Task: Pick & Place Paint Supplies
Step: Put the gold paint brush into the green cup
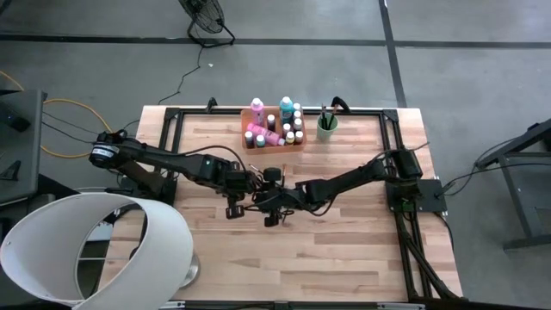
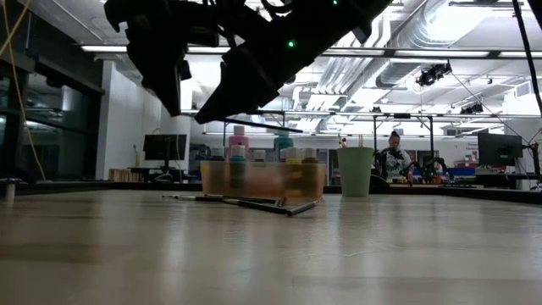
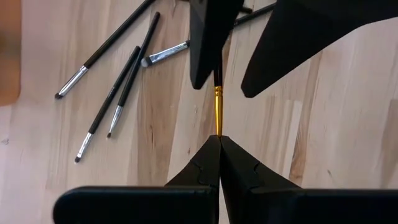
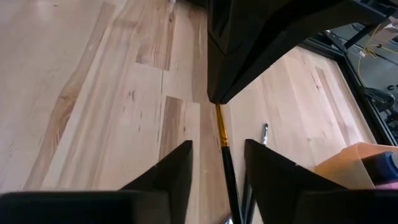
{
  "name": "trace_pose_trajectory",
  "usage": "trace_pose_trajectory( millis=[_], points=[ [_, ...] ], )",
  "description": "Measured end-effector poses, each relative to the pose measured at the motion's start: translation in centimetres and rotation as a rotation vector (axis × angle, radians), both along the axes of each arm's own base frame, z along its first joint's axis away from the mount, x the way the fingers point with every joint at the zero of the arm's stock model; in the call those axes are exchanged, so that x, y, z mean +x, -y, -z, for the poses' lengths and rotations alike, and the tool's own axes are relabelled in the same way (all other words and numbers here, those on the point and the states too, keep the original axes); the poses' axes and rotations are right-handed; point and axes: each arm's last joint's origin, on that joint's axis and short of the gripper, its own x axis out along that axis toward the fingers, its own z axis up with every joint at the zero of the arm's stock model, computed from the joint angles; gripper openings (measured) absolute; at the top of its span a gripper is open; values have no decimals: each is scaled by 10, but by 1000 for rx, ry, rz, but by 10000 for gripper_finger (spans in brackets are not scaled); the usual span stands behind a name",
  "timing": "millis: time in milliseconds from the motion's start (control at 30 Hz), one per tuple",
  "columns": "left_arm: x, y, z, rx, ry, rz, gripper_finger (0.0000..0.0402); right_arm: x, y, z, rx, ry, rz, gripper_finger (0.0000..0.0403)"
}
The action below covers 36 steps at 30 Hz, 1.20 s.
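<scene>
Roughly, I count five loose brushes lying on the wood table, plus one gold-banded brush clamped between my left gripper fingers, held off the tabletop. Right gripper fingers gape wide around that brush's black handle. About ten bottles stand in the orange tray; green cup beside holds brushes. Person seated behind, workshop room.
</scene>
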Motion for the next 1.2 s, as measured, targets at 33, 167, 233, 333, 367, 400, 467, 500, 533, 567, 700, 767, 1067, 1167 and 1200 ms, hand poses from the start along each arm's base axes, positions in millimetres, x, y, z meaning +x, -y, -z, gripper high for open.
trace_pose_trajectory(
  millis=[33,167,233,333,367,400,467,500,533,567,700,767,1067,1167,1200],
  points=[
    [0,0,0,0,2,0,0,0,0,0,2,1,1,130],
    [1,0,-1,-2,13,0,0,0,1,0,5,1,6,88],
    [2,0,-1,-9,26,2,0,0,2,0,5,0,8,69],
    [3,1,-2,-22,37,7,0,0,2,0,5,-2,8,48],
    [4,1,-2,-22,39,7,0,0,2,0,5,-2,9,42],
    [4,1,-2,-22,39,7,0,0,2,0,5,-2,8,36],
    [4,1,-2,-21,39,7,0,0,2,0,8,-3,5,24],
    [4,1,-2,-20,40,7,0,0,2,1,11,-5,4,18],
    [4,1,-2,-20,40,7,0,0,2,1,11,-5,2,12],
    [4,1,-2,-20,40,6,0,0,2,1,13,-5,1,11],
    [4,0,-2,-10,46,-13,1,-1,-1,-1,39,-1,18,9],
    [4,0,-2,-1,52,-17,6,-3,-1,-3,63,-1,39,8],
    [-4,-6,-11,148,66,-82,90,-23,15,-16,142,-108,228,6],
    [-7,-7,-16,167,94,-110,113,-34,28,-21,149,-107,311,5],
    [-8,-7,-17,172,98,-117,118,-37,34,-23,157,-91,337,5]
  ],
)
